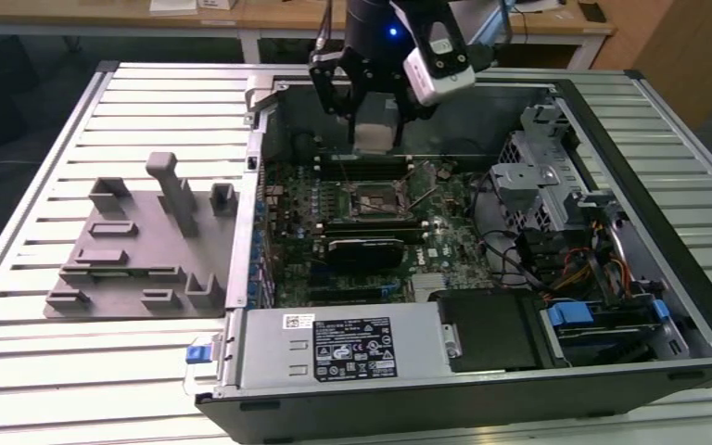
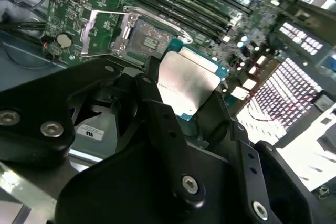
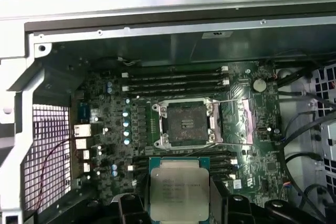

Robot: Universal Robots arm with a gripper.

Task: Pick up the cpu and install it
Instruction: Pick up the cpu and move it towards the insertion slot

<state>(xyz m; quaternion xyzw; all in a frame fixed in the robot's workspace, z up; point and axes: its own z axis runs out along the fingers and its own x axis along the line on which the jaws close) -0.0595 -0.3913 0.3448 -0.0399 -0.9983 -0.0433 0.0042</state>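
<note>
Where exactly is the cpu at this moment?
In the first wrist view the cpu sits gripped in the gripper, above the motherboard, close to the open socket.

Fingers (image 3: pixel 128 206) of the black gripper (image 3: pixel 178 202) cover both side edges of the flat silver-grey square cpu (image 3: pixel 176 182) in the first wrist view, whose edge crops the cpu's end; the exterior view crops the dark robot arm (image 1: pixel 375 23) above.

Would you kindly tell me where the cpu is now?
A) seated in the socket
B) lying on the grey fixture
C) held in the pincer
C: in the first wrist view the pincer grips the cpu, short of the open, empty socket.
</note>
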